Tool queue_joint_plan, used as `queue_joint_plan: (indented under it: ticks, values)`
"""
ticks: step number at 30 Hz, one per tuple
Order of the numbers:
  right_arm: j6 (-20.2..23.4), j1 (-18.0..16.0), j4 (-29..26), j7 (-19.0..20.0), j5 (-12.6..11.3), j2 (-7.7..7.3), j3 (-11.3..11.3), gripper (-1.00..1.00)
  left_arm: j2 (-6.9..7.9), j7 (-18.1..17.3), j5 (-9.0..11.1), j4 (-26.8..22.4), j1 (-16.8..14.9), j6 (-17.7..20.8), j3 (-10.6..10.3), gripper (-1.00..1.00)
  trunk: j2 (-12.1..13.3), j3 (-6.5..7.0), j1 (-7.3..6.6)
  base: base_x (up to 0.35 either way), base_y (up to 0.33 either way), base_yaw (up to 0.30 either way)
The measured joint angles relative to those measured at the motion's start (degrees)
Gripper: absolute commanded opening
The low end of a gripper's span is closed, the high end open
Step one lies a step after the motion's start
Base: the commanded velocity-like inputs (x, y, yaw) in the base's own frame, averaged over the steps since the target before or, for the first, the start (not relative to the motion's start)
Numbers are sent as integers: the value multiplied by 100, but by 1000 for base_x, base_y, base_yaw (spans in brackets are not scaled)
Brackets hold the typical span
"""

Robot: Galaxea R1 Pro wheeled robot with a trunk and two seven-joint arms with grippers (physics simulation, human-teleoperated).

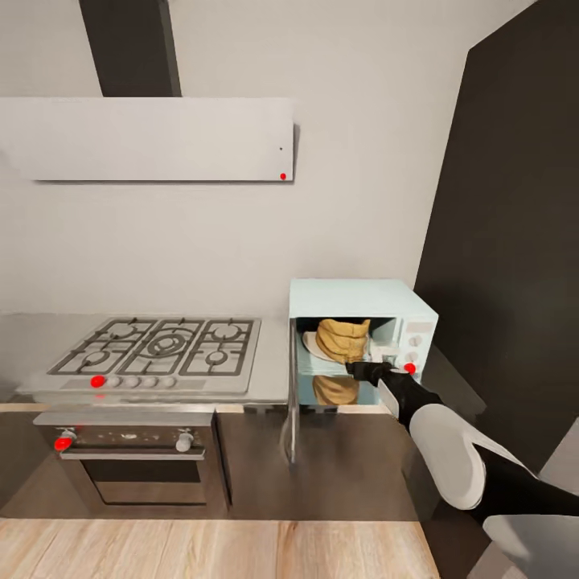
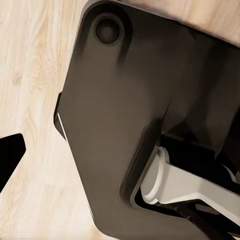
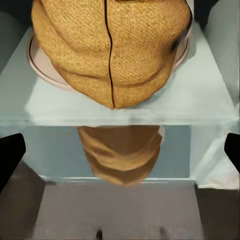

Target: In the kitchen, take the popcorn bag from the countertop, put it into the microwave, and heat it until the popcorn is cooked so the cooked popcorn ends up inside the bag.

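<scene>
1. The popcorn bag [image 1: 342, 338] sits inside the microwave [image 1: 362, 342], on the pale round turntable plate [image 3: 47, 70] in its cavity, with the door swung open toward the hob side.
2. The right gripper [image 1: 362, 370] is held at the mouth of the microwave, just in front of the bag and slightly lower, near the white knob panel [image 1: 416, 342]. It does not touch the bag.
3. In the right wrist view its two dark fingertips [image 3: 10, 157] show at the far edges, spread wide apart, with nothing between them; the bag [image 3: 112, 50] lies ahead of the gap, centred between the fingers.
4. The bag is squat and rounded, with no clear long axis. A dark seam runs straight down its near face toward the gripper. Its wrinkled sides bulge out over the plate rim. Which way its rolled rim faces cannot be told.
5. A reflection of the bag shows on the glossy surface below the cavity floor.
6. The left gripper [image 2: 7, 160] shows one dark fingertip over the pale wooden floor [image 2: 30, 75], beside the robot's dark base [image 2: 125, 125]. How far apart its fingers stand cannot be told.
7. The microwave rests on the countertop [image 1: 277, 354], to the right of the gas hob [image 1: 161, 347].
</scene>
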Motion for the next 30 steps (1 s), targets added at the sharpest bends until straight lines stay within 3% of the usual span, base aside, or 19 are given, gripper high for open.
queue_joint_plan:
  ticks: [4,16,20,22,24,30]
  values:
    - [111,0,-12,-2,209,11,-5,100,0,0,-1,-1,-2,1,-2,100,1,0,0,-339,0,0]
    - [192,0,-162,-3,252,-13,2,100,0,0,0,0,-2,0,-8,100,0,0,0,-329,0,0]
    - [208,0,-196,-35,874,16,-4,100,0,-4,-6,-1,0,1,-12,100,0,0,-2,-191,0,0]
    - [215,0,-195,-47,1069,13,-10,100,0,-7,-9,-1,-1,1,-18,100,0,0,-3,-37,0,0]
    - [218,1,-159,-49,1116,-3,-17,100,1,-8,-4,-1,-2,1,-16,100,0,0,-4,-10,0,0]
    - [235,50,1294,-41,1088,-152,-57,100,0,-1,48,-2,-2,-6,30,100,1,-1,-4,-1,0,0]
